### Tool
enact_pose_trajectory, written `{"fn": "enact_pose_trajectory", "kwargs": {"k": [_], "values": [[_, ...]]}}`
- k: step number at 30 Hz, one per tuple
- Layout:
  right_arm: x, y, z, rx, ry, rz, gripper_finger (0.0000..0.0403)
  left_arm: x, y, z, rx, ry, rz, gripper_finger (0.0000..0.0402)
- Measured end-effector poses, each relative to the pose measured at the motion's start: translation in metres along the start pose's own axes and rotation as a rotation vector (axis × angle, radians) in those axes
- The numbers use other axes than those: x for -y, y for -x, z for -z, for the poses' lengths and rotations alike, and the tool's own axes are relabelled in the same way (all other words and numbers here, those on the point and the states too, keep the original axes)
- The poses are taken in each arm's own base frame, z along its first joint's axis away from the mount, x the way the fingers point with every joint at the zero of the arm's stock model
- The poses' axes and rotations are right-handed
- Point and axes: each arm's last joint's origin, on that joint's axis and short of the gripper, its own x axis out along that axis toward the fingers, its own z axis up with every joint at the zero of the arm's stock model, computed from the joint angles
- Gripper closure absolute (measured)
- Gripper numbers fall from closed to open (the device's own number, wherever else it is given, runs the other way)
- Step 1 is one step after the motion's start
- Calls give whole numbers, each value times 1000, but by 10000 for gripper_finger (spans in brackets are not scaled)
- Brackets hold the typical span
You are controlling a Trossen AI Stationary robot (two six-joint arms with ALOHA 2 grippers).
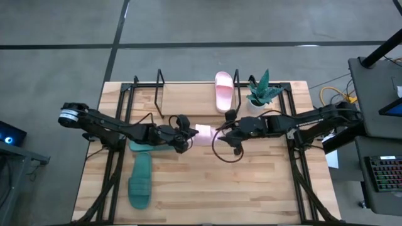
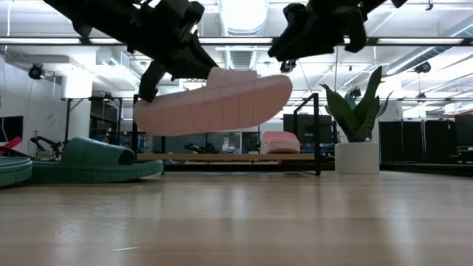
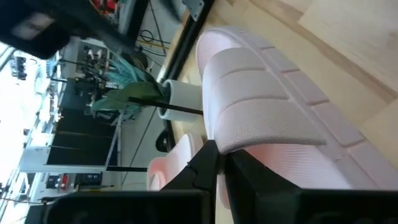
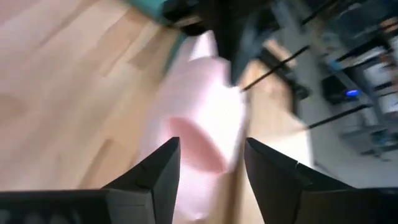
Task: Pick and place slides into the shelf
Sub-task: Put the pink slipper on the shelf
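My left tool (image 1: pixel 187 134) is clenched on a pale pink slide (image 2: pixel 214 101), holding it in the air above the desk (image 1: pixel 264 188) near the shelf (image 1: pixel 176 94). My right tool (image 1: pixel 221 130) hangs released just beside the slide's toe.

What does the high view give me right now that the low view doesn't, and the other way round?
High view only: the lifted pink slide sits between the left gripper and the right gripper, at mid-table, well short of the shelf. Low view only: that slide hangs clear of the table, sole showing, with the left gripper clamped on its strap. Both show: the other pink slide on the shelf, the plant, and green slides on the table.
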Motion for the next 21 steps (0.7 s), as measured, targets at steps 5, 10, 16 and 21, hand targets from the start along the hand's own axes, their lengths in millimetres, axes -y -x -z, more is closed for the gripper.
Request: {"fn": "enact_pose_trajectory", "kwargs": {"k": [5,10,16,21], "values": [[-1,-5,-16,1,28,-101,239,-4,2,1,-45,-20,-41,400],[0,-15,-28,-98,100,-90,234,-6,2,2,-83,-37,-63,400],[2,-32,-33,-320,120,-6,228,-8,2,1,-112,-33,-87,400],[1,-44,-35,-427,115,-27,227,-10,2,3,-159,-31,-116,400]]}}
